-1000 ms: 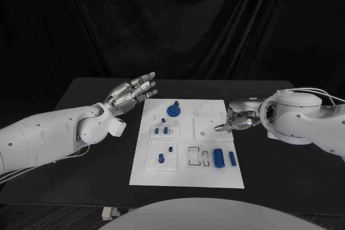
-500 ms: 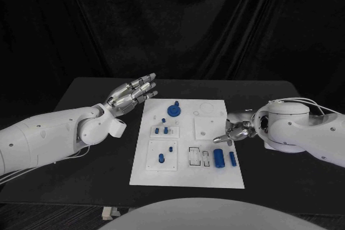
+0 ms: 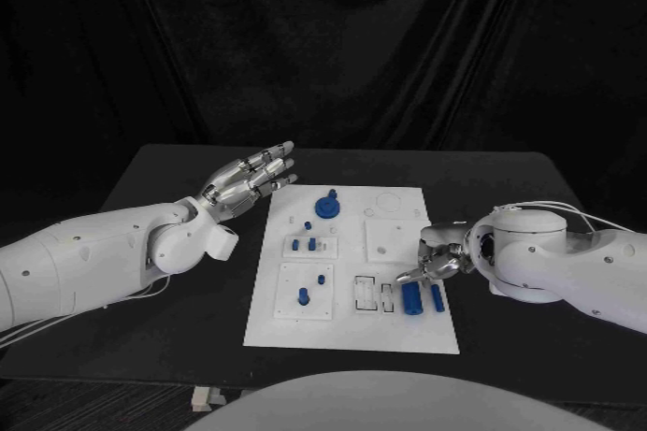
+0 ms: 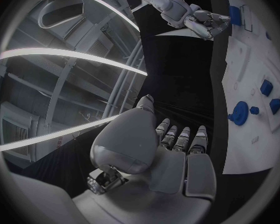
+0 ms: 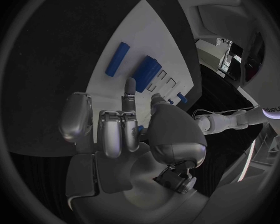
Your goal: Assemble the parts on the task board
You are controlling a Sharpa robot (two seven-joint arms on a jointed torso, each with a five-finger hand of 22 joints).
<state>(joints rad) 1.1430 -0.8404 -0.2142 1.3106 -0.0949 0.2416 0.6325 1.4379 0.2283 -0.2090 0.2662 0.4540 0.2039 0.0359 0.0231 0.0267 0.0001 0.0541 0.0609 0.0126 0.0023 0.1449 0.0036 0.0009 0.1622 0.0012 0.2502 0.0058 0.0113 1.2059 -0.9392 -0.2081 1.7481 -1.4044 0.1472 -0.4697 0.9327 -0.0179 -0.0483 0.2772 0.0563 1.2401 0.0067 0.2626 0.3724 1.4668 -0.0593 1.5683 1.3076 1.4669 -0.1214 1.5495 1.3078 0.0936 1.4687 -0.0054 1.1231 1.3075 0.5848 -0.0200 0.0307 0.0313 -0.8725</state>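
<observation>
Nearest the robot's body on the black worktop [image 3: 162, 319], the white task board [image 3: 353, 333] shows its bare near end. Just beyond that, along the board's right side, two blue parts lie side by side: a thick cylinder [image 3: 409, 295] and, closer to the edge, a slim rod [image 3: 436, 296]. To their left sits a small rectangular outline fixture [image 3: 366, 294], and further left a square plate carries two blue pegs [image 3: 305, 294].

And there's the right robot hand [image 3: 429, 261], hovering at the board's right edge, just above that thick cylinder. Its fingers are curled in, with one stretched forward towards the blue pieces, as the right wrist view shows [image 5: 130, 92]; nothing sits between the fingers that I can make out. From that wrist camera the cylinder [image 5: 148, 72] and the rod [image 5: 117, 59] lie just ahead of the fingertip, apart from it.

Mid-board now: a small plate with little blue pegs [image 3: 309, 243] on the left, a plain white square plate [image 3: 391, 237] on the right. Further back, a round blue knob [image 3: 326, 207] stands near the far end.

Off the board's far left corner, the left robot hand [image 3: 250, 180] is raised above the worktop, fingers straight and slightly spread, palm facing sideways, holding nothing.
</observation>
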